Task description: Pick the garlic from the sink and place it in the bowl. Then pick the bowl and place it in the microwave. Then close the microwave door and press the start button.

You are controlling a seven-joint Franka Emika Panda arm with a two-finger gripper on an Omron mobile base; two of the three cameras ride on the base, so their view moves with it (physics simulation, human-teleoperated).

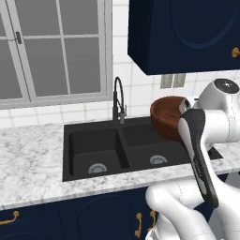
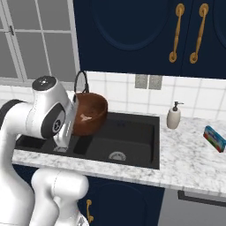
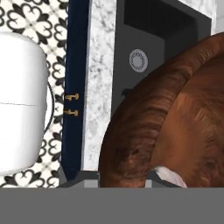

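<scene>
Gripping glossy round wooden bowl, claw above matte sink.

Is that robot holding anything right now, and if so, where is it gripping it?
Yes: the glossy reddish-brown wooden bowl, lifted and tilted above the black sink. The gripper appears to pinch it at the rim.

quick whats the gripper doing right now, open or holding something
gripper: shut on the bowl, holding it lifted and tilted above the sink.
</scene>
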